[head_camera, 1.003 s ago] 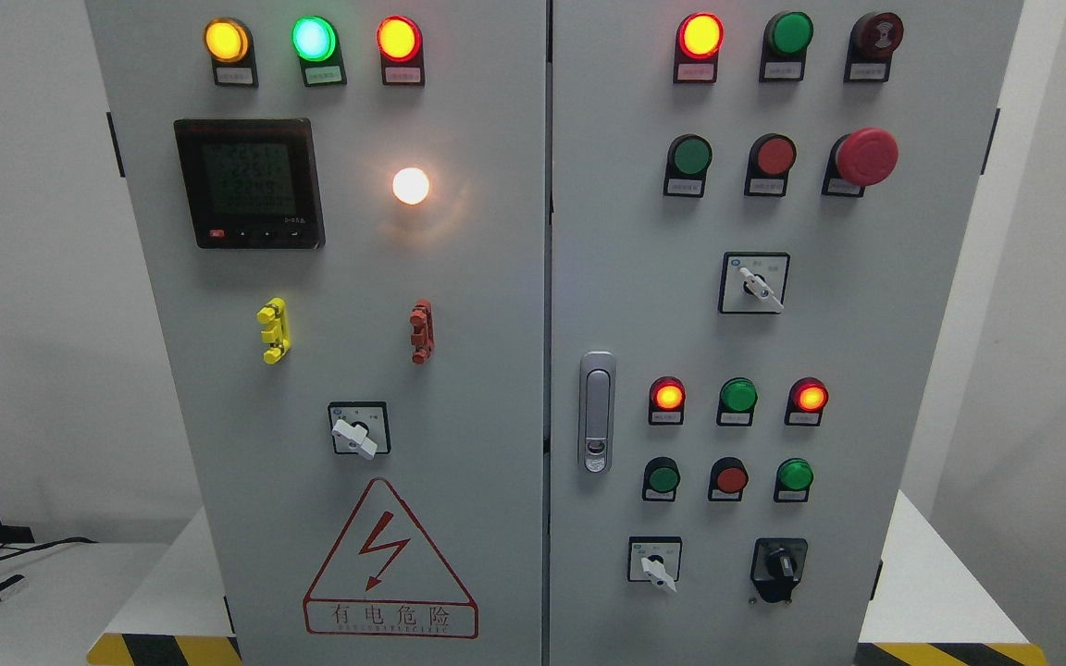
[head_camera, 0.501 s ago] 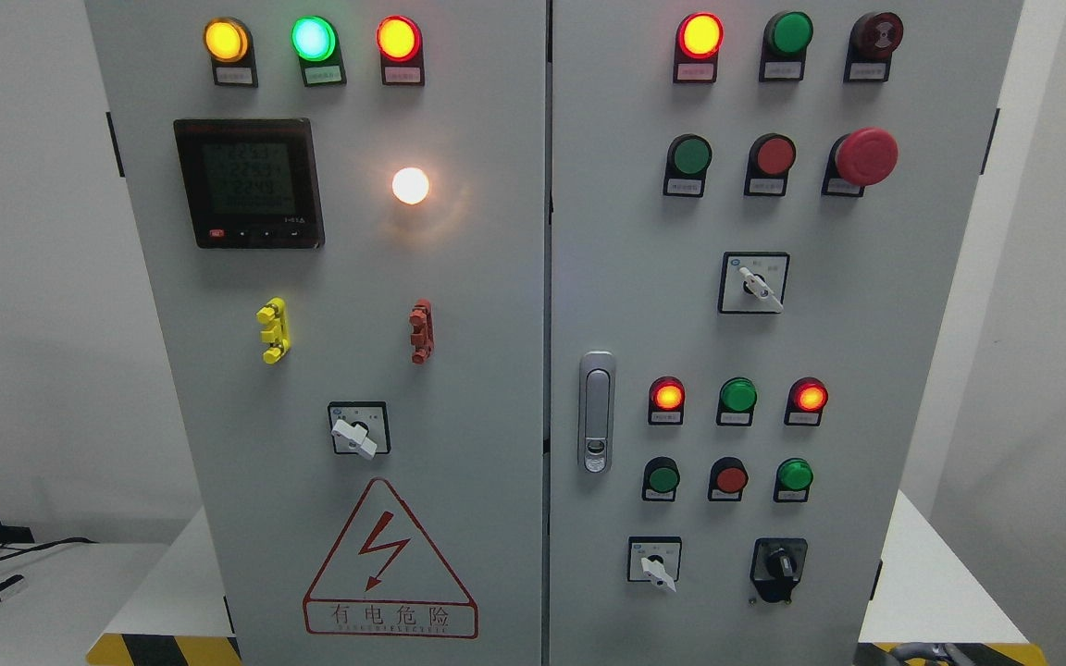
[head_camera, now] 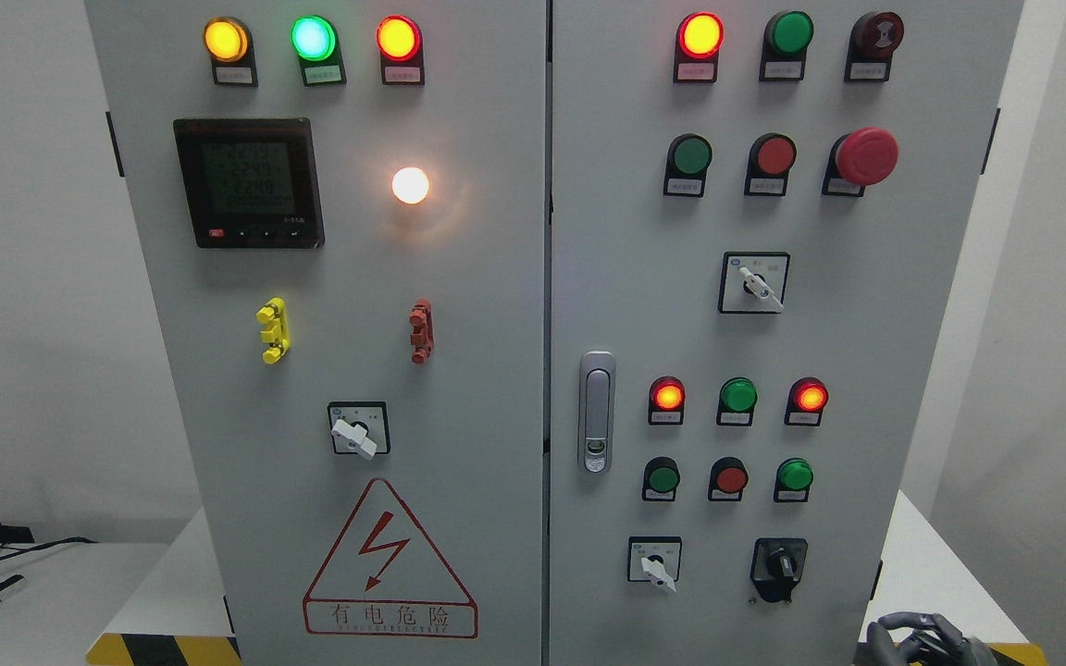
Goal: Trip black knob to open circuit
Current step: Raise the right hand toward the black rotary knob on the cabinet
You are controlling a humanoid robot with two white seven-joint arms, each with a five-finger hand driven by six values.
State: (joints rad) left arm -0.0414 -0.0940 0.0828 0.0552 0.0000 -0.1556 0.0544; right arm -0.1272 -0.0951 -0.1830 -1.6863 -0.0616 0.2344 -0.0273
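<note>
Right hand just rose at cabinet's bottom-right, fingers curled, empty; risk: bumping white selector beside black knob.

Right hand — newly at bottom edge

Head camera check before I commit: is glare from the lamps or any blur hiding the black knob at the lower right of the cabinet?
Head view: the black knob is sharp and glare-free; the white lamp blooms over the left door only; the meter digits are dim and hard to read; the right hand, cut off at the bottom edge, looks slightly soft.
</note>
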